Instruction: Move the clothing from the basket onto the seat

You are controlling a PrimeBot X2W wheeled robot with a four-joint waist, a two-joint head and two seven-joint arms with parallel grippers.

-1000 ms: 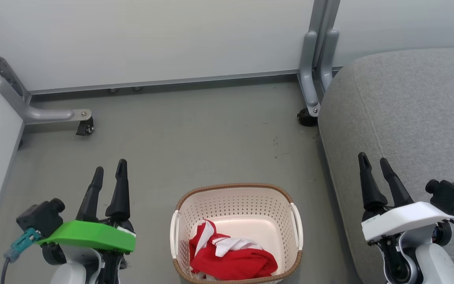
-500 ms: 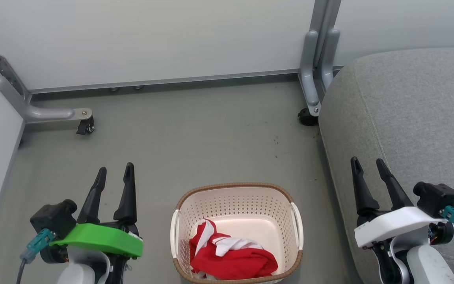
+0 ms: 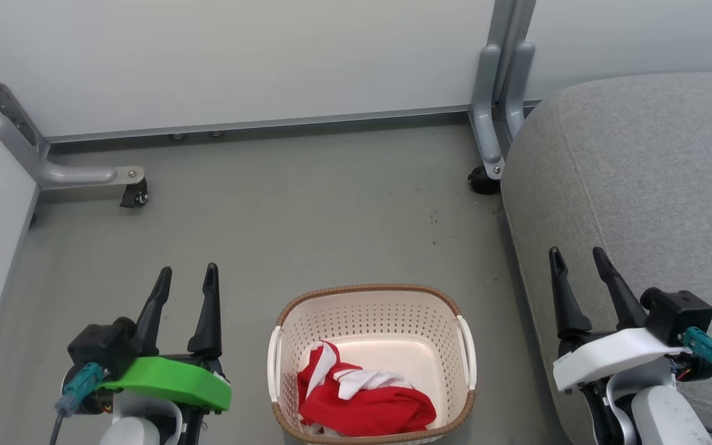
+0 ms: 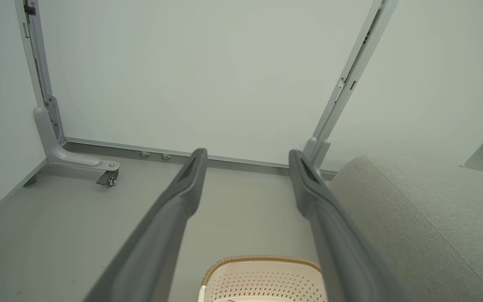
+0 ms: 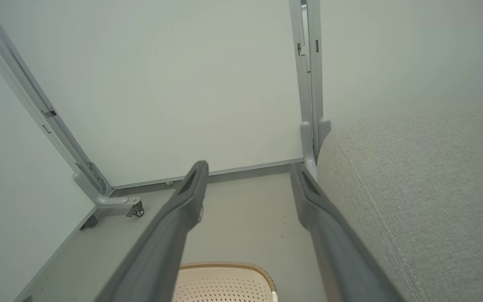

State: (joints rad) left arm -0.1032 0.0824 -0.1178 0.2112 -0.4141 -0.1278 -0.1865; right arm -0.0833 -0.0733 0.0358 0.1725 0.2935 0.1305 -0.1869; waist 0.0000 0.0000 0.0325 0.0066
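- Grey floor (image 3: 306,204) between pale wall panels (image 3: 257,55). Head view: the basket (image 3: 368,290) stands on the floor, near the seat (image 3: 640,173). Red-and-white clothing (image 3: 362,408) lies bunched at the basket's near end; none is on the seat yet.
- Same view: the left gripper (image 3: 188,269) is left of the basket and the right gripper (image 3: 576,251) shows against the seat's edge. Both jaws are spread wide and empty.
- Left wrist view: spread jaws frame the floor, basket rim at the bottom edge.
- Right wrist view: much the same, with the seat at the right.
- Risk (judgement): the garments look tangled. One pinch may drag both, or snag the rim and tip the basket.
- Versus a second ago: both grippers sit slightly nearer the basket; the clothing is unmoved.
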